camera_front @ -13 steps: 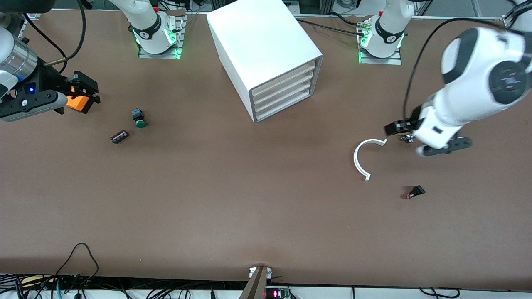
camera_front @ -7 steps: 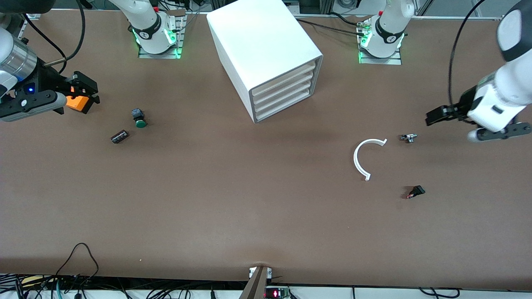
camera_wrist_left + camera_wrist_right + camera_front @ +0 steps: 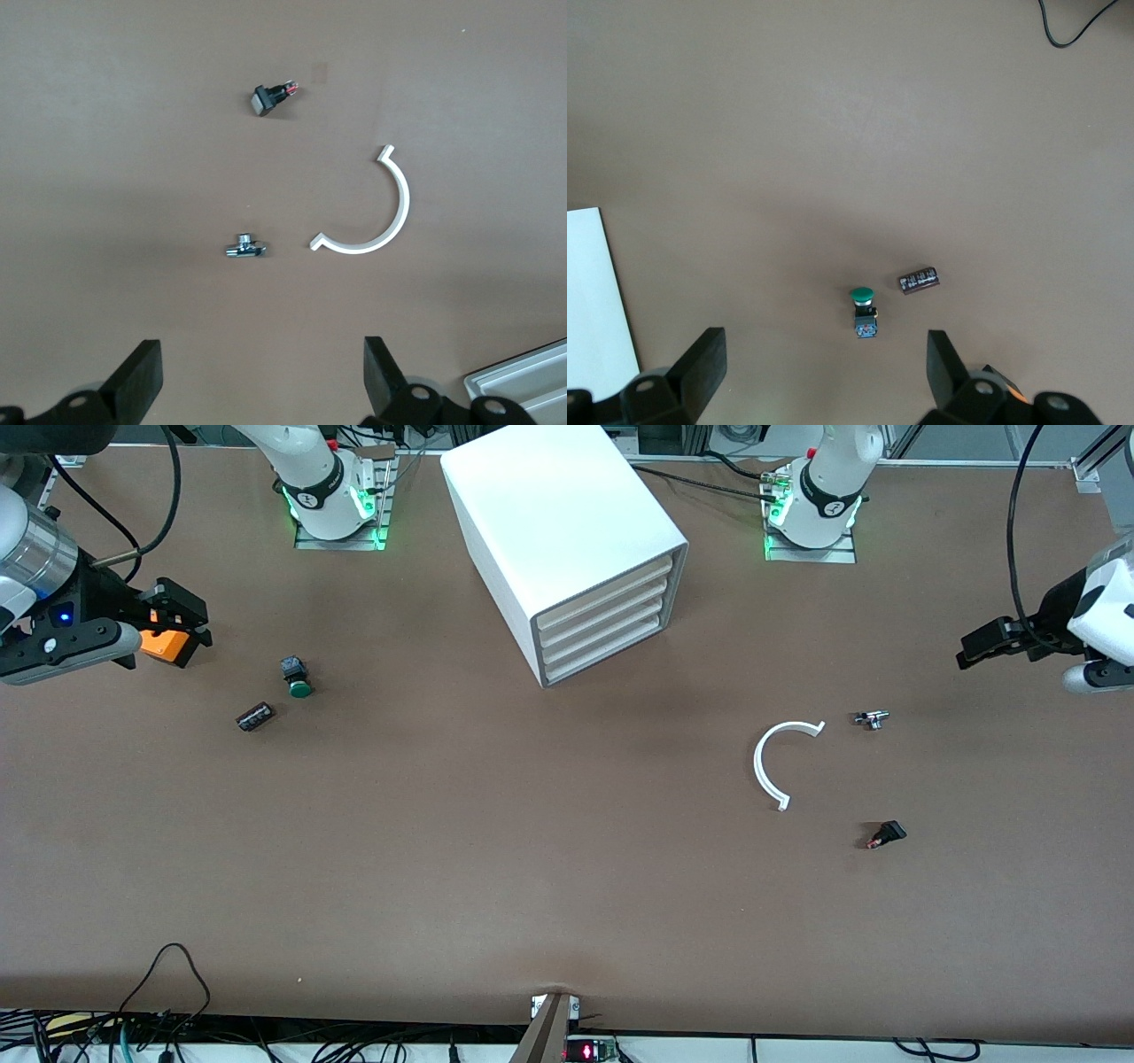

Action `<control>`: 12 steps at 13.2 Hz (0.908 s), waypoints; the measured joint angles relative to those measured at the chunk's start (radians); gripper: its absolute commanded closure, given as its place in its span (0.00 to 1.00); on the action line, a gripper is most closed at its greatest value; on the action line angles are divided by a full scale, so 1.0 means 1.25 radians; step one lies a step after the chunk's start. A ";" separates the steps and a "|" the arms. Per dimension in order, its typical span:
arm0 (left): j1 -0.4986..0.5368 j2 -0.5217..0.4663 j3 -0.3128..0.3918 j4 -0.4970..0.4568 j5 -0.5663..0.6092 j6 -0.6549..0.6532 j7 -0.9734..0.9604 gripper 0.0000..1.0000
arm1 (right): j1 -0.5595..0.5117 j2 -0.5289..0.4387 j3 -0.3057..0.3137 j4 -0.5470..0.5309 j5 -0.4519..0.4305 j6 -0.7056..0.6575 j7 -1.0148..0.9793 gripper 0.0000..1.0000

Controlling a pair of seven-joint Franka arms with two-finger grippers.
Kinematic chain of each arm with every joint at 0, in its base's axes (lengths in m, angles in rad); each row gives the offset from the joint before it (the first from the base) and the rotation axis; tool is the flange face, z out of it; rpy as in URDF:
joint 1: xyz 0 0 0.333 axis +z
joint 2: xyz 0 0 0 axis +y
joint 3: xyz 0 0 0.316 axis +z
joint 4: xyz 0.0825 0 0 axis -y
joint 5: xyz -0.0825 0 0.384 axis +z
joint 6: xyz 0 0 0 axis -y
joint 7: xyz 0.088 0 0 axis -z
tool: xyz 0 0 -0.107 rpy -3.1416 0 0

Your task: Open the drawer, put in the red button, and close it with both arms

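Note:
The white cabinet stands between the two arm bases, and all of its stacked drawers are pushed in. No red button shows in any view. My left gripper hangs open and empty over the table's edge at the left arm's end; in its wrist view the left gripper has only bare table between the jaws. My right gripper waits open and empty over the right arm's end, and in the right wrist view the right gripper is apart from the green-capped button.
The green-capped button and a dark cylinder lie toward the right arm's end. Toward the left arm's end lie a white half ring, a small metal part and a small black switch with a reddish tip.
The left arm has swung away from over the small metal part toward its own end of the table, still open. The right arm has not moved.

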 measured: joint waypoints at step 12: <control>-0.014 -0.047 -0.005 0.013 0.060 -0.003 0.002 0.00 | 0.000 0.004 -0.001 0.000 0.000 -0.009 0.000 0.00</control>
